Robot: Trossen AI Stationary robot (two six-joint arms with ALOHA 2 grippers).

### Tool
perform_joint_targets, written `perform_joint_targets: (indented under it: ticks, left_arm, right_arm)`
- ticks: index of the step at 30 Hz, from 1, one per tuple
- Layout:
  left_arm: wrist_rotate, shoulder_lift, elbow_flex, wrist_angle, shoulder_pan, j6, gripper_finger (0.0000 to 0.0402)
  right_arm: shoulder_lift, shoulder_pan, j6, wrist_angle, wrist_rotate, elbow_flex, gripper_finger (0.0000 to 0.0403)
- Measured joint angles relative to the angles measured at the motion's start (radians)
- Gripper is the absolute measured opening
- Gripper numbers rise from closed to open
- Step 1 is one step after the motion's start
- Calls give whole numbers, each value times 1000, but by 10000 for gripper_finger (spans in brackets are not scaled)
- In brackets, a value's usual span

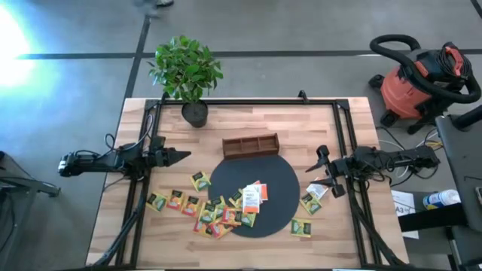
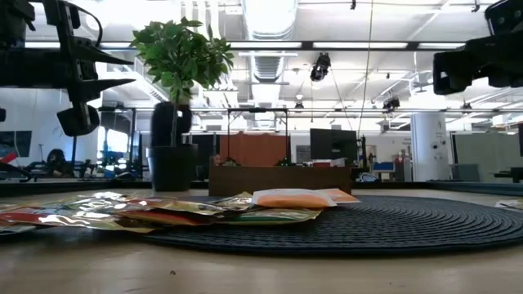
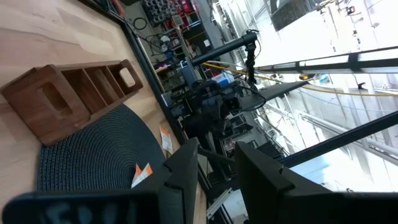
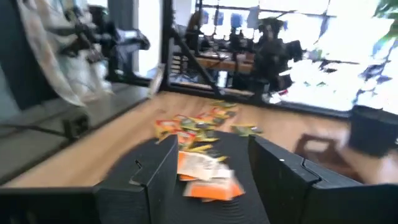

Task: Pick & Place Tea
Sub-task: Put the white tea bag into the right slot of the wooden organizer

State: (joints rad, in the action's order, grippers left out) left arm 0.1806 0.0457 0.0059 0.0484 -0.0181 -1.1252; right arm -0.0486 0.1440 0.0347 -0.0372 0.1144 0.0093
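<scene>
Left hand [image 1: 183, 156]: you have it hovering above the table near the left edge, pointing toward the middle. In the left wrist view its two fingers [image 3: 186, 165] stand a little apart with nothing between them, so it is spread and empty.

Right hand [image 1: 322, 170]: you have it above the table near the right edge, pointing toward the mat. Its fingers [image 4: 155, 165] are partly open and hold nothing.

Tea sachets [image 1: 215, 209]: most lie in a loose, overlapping scatter along the front of the table, running from the left half onto the front-left rim of the mat. They are green, yellow and orange-red.

White-and-orange sachets [image 1: 253, 196]: a small stack lies on the mat itself, at about its centre. You can see it straight ahead between the fingers in the right wrist view [image 4: 202, 174].

Sachets near the right hand [image 1: 312, 197]: two or three lie just off the mat's right rim, under and beside the right hand. One more green one [image 1: 301, 227] lies at the mat's front-right rim.

Mat [image 1: 282, 181]: a round black woven disc in the middle of the table.

Tray [image 1: 251, 145]: a brown wooden box with compartments, at the mat's back rim; its compartments look empty.

Plant [image 1: 188, 71]: potted, upright near the back edge, left of centre.

Table [image 1: 339, 248]: light wood with black frame bars along its sides.
</scene>
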Motion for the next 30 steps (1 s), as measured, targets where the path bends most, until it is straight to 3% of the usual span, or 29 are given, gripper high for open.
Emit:
perform_joint_targets:
  ticks: [4, 8, 12, 16, 20, 27, 30]
  left_arm:
    - [0, 0, 0, 0, 0, 0, 83]
    - [0, 0, 0, 0, 0, 0, 83]
    - [0, 0, 0, 0, 0, 0, 83]
    - [0, 0, 0, 0, 0, 0, 83]
    - [0, 0, 0, 0, 0, 0, 83]
    - [0, 0, 0, 0, 0, 0, 83]
    - [0, 0, 0, 0, 0, 0, 83]
  right_arm:
    - [0, 0, -513, -6, -86, 0, 187]
    - [0, 0, -881, -5, -134, 0, 187]
    - [-6, 0, -980, 0, -262, 0, 187]
    - [-6, -1, -1148, -109, -229, 0, 187]
    - [-14, -1, -1146, -214, -249, 1, 187]
    - [-126, 7, -1316, -82, -258, 5, 187]
    - [-218, 26, -1413, 85, -235, 78, 187]
